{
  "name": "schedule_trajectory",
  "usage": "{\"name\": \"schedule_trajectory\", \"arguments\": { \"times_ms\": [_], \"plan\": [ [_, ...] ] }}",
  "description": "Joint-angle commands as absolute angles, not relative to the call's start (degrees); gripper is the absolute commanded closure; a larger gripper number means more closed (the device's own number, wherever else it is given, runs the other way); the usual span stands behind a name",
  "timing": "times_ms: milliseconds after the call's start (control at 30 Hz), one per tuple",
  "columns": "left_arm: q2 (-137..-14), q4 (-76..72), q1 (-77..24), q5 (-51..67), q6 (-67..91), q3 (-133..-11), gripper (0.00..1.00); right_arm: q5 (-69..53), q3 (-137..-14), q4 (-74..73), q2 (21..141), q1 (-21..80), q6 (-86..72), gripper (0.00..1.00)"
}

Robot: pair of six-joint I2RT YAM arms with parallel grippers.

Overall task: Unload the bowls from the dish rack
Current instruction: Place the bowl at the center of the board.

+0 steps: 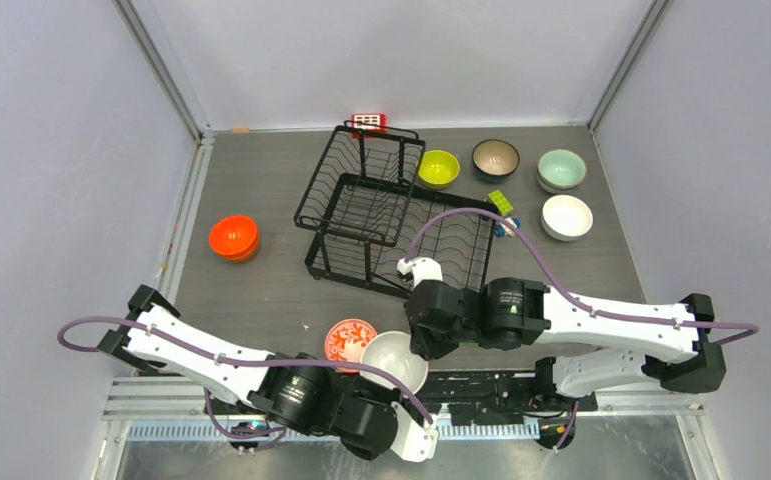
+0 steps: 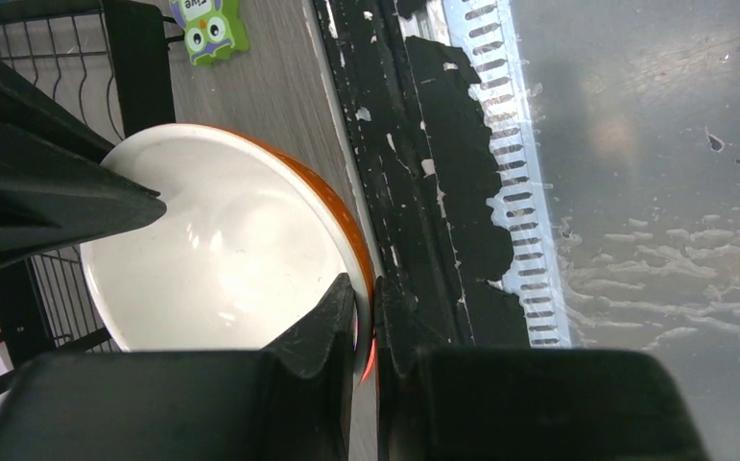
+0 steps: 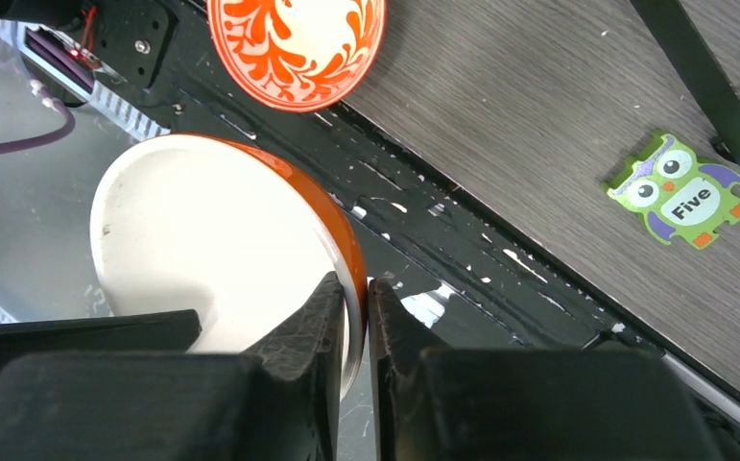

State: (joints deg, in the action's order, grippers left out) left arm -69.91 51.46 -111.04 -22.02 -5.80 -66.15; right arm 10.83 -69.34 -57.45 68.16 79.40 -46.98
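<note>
Left gripper (image 2: 364,296), right gripper (image 3: 354,290): both closed.

Dish rack (image 1: 361,205), bowls (image 1: 567,216) on table (image 1: 251,295)

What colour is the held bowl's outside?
Orange outside, white inside, on the bowl; the right wrist view shows it best.

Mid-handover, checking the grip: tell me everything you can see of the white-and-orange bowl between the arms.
The bowl is small, round, glossy, ceramic-looking: white inside, orange outside, empty. It hangs tilted over the near edge of the table, beside the red-patterned bowl. The left gripper pinches its rim, one finger inside, one outside; the right gripper clamps the rim likewise at another spot. Nothing else appears to touch it.
</note>
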Motion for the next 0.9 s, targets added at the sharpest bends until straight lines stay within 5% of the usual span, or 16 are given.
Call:
{"name": "schedule_trajectory", "arguments": {
  "times_ms": [0, 100, 233, 433, 467, 867],
  "plan": [
    [-67.8, 48.3, -111.4, -23.9, -3.5, -66.0, 0.98, 12.8, -68.8, -56.5, 67.4, 79.8, -48.4, 0.86],
    [-67.5, 48.4, -111.4, -24.6, -2.5, -65.7, 0.94, 12.8, -68.6, -56.3, 67.2, 79.9, -48.7, 0.97],
    [-66.6, 48.3, -111.4, -26.0, -0.8, -65.1, 0.82, 12.9, -68.5, -55.6, 66.7, 79.9, -49.3, 0.99],
    [-64.2, 48.1, -111.4, -29.9, 4.1, -64.1, 0.27, 15.7, -67.7, -54.0, 64.4, 79.9, -50.8, 0.99],
    [-63.3, 47.4, -111.4, -29.9, 4.5, -63.3, 0.04, 16.3, -67.5, -53.8, 63.9, 79.9, -51.2, 0.99],
    [-54.6, 44.7, -111.4, -44.1, 20.7, -57.6, 0.00, 31.9, -57.7, -51.7, 56.5, 79.9, -58.5, 0.99]
  ]
}}
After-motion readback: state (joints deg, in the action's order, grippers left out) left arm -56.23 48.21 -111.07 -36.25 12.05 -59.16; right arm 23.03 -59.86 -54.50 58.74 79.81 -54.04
